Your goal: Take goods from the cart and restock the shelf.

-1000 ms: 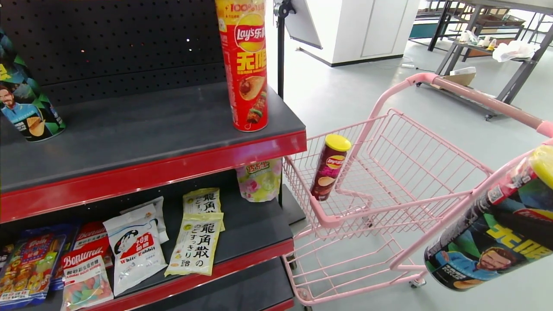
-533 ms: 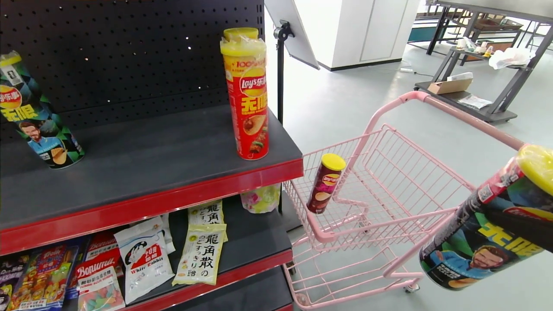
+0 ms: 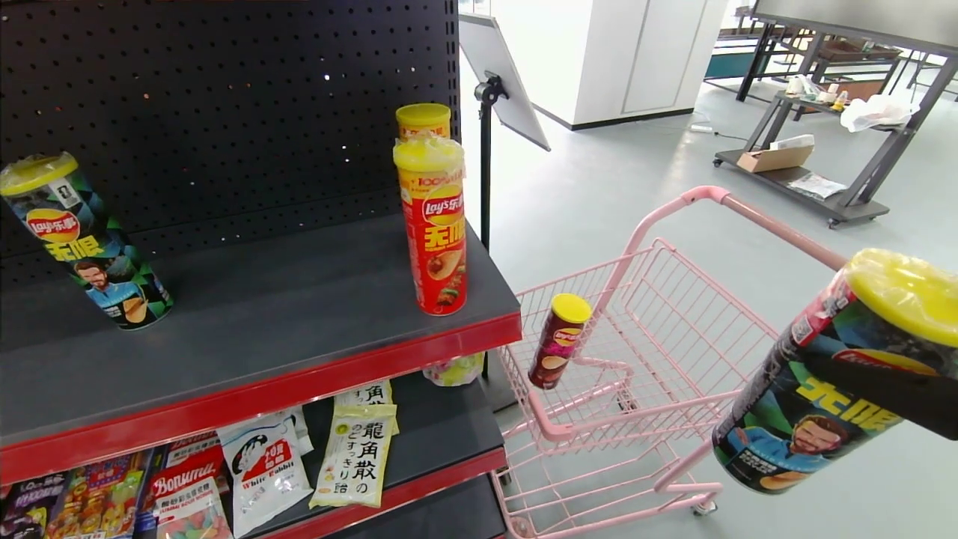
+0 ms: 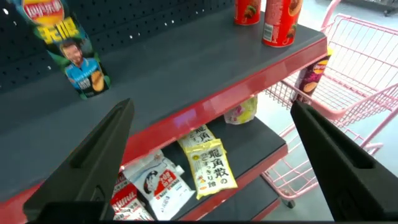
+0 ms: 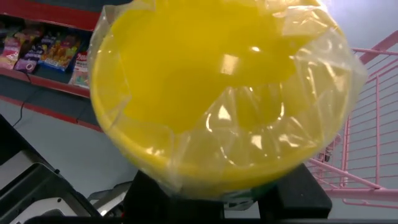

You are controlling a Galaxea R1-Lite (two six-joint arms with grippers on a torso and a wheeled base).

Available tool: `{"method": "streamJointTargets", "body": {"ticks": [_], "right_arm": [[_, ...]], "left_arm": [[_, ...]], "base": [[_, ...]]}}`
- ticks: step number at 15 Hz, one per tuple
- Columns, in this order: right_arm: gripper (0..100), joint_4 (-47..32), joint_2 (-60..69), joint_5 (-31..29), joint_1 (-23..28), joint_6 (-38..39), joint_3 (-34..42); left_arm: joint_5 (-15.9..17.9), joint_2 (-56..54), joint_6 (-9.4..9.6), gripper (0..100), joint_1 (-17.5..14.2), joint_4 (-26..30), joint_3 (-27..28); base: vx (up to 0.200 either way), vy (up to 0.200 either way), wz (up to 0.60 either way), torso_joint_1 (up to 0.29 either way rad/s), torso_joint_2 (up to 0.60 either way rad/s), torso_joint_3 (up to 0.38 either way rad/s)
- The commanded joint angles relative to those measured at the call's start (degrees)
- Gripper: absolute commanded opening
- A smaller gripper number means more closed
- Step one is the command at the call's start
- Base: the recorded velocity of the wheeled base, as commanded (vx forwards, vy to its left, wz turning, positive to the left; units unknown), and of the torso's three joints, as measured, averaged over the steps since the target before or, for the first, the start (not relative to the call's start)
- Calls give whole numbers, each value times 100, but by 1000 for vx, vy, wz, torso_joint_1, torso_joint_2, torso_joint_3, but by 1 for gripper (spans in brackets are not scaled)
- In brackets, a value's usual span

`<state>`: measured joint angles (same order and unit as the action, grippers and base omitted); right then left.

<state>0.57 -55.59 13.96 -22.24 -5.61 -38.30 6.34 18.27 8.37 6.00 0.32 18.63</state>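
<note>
My right gripper (image 3: 879,383) is shut on a green-and-black chip can (image 3: 816,382) with a yellow lid (image 5: 224,93), held tilted to the right of the pink cart (image 3: 673,314). A maroon chip can (image 3: 557,340) leans in the cart's near-left corner. On the upper shelf board (image 3: 247,322) stand another green-and-black can (image 3: 90,243) at the left, a red can (image 3: 435,228) near the right edge, and a second red can (image 3: 423,121) behind it. My left gripper (image 4: 211,168) is open in front of the shelf, holding nothing.
The lower shelf (image 3: 441,434) carries several candy and snack bags (image 3: 262,464). A stand with a white board (image 3: 498,71) rises between shelf and cart. Metal tables (image 3: 823,172) stand far back on the grey floor; open floor lies right of the cart.
The whole head picture has slid downward, so the camera has moved; more of the pegboard and the can tops show. The held can has hardly moved and stays gripped.
</note>
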Motion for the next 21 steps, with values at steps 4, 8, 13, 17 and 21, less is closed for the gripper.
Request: {"method": "streamJointTargets", "body": {"ticks": [4, 8, 13, 17, 21], "right_arm": [[0, -13, -119, -7, 0, -11, 25], [0, -5, -163, -7, 0, -19, 42], [0, -5, -180, -16, 9, -19, 60], [0, -5, -180, -7, 9, -19, 69], [0, 13, -128, 37, 0, 25, 69]], "left_arm": [[-1, 502, 33, 100, 7, -23, 273], [-177, 634, 331, 100, -2, 3, 299], [-203, 757, 481, 100, -2, -23, 317], [-203, 801, 560, 100, -2, -23, 352], [-203, 792, 674, 100, -2, -14, 352]], "base": [[0, 0, 0, 12, -20, -15], [0, 0, 150, 1, -1, 1], [0, 0, 600, 3, 2, 1], [0, 0, 300, 2, 1, 1], [0, 0, 0, 0, 0, 0]]}}
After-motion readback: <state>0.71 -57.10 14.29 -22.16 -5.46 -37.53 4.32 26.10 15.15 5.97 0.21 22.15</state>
